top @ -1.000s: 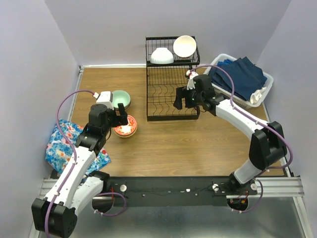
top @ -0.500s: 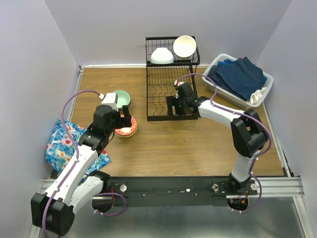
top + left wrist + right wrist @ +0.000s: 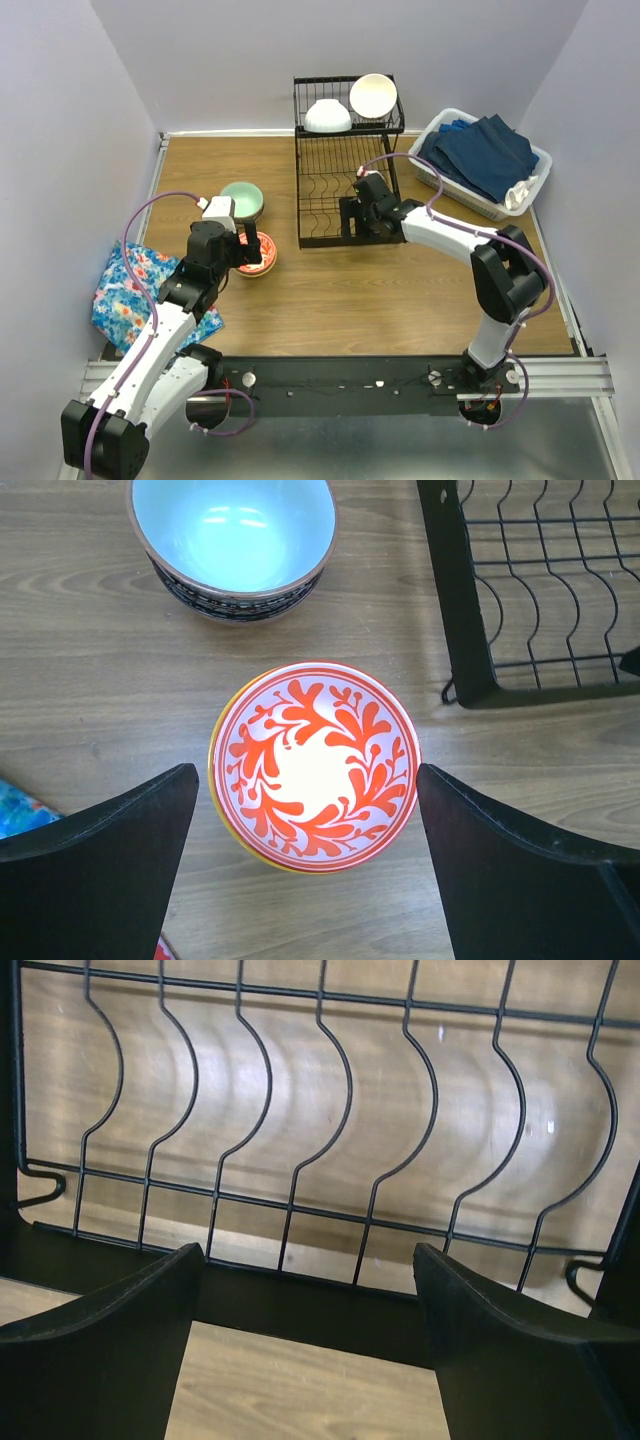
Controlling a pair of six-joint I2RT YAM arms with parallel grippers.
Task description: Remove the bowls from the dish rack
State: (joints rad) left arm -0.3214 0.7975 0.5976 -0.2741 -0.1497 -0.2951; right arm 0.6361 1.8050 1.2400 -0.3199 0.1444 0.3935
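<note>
Reading left gripper [image 3: 308,780] as released: fingers [image 3: 100,870] spread wide either side of red bowl [image 3: 315,765], clear of its rim, nothing held. Hovering straight above it, by wrist view. Red bowl upright on tabletop [image 3: 90,680], outside rack [image 3: 468,630], near rack's front-left corner, not touching; yellow edge showing under its lower-left rim. Mint bowl [image 3: 232,525] upright on tabletop just behind red bowl, close but apart; dark patterned wall below brown rim, cannot tell if one bowl or a stack. Reading right gripper [image 3: 308,1255] as released too: jaws wide, only rack wire and frame in the gap, nothing held. Sitting low at rack's front edge, over lower tray [image 3: 330,190], wrist view looking through curved tray wires to wood beneath. Counting two bowls in rack, both on raised shelf [image 3: 300,105] at back: white bowl [image 3: 327,115] on left, rounded side up by the look of it; beige bowl [image 3: 372,95] on right, tipped on edge with inside facing camera; side by side, cannot tell if touching. Right of rack, apart from it: white basket [image 3: 543,165] with blue cloths [image 3: 485,150]. Patterned cloth [image 3: 125,295] at tabletop's left edge, partly under left arm [image 3: 160,320].
</note>
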